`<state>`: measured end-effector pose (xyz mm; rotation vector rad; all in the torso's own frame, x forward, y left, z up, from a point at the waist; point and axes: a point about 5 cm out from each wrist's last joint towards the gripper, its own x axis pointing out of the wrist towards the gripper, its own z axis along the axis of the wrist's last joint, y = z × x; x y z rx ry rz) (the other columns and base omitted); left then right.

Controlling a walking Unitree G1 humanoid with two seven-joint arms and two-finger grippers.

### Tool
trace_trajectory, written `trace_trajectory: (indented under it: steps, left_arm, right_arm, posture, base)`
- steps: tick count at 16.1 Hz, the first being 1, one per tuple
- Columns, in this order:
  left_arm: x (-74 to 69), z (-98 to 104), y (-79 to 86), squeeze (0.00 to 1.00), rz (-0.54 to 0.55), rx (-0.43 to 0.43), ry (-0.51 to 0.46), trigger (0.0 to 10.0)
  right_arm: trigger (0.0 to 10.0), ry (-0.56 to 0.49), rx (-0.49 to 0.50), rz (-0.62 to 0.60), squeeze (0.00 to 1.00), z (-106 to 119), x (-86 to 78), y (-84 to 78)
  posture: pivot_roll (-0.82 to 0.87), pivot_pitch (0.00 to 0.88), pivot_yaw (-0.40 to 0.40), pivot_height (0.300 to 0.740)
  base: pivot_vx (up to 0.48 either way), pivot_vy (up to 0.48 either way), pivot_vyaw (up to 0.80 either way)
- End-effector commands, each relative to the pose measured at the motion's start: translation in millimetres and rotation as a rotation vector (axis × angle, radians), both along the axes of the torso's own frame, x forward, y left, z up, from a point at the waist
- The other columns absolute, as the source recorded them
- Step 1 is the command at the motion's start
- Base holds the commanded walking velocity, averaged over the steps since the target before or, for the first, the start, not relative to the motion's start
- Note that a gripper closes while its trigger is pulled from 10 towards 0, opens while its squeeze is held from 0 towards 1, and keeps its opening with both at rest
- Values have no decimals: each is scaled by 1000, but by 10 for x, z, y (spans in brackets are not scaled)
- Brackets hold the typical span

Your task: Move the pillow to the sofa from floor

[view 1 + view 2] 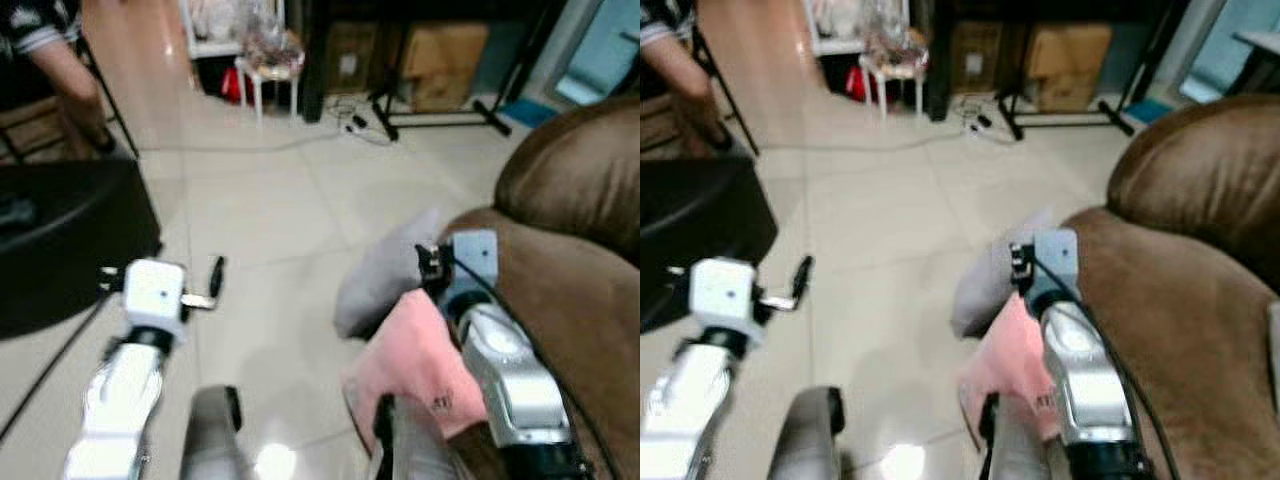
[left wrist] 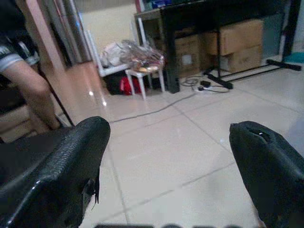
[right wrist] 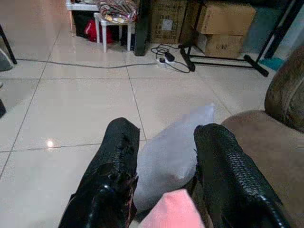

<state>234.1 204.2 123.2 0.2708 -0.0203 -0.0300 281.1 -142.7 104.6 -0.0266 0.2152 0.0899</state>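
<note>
The tiled floor (image 1: 270,230) lies open across the middle of the room, a wide bare stretch between the two arms. On the robot's right the brown sofa (image 1: 580,250) bulks up as a wall, and a grey pillow (image 3: 168,156) leans against its base with a pink pillow (image 1: 415,365) just in front of it. On the left a black rounded object (image 1: 60,240) closes that side, with a seated person's leg (image 1: 75,80) behind it. Farther off, a cable (image 3: 85,65), a small white stool (image 1: 265,75), black stand legs (image 1: 440,118) and cardboard boxes (image 3: 223,23) crowd the far wall.
</note>
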Motion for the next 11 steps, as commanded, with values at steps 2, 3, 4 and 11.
trace_trajectory:
  steps: [2,3,4,11]
  left_arm:
    - [-9,-43,12,0,-3,8,23,10000]
    - [-7,-49,6,0,-11,8,29,10000]
    - [-7,-87,-31,0,-43,10,56,10000]
    - [65,-137,-141,0,-207,9,117,10000]
  right_arm:
    - [10000,-1,32,-2,0,11,16,38]
    - [10000,4,27,-8,0,2,18,32]
    - [10000,19,20,-26,0,-35,27,1]
    - [10000,107,-97,-29,0,-258,180,-247]
  posture:
    - [45,0,-74,498]
    - [44,0,-73,493]
    - [46,0,-73,478]
    - [32,0,-55,428]
  base:
    - [0,0,0]
    - [0,0,0]
    - [0,0,0]
    - [0,0,0]
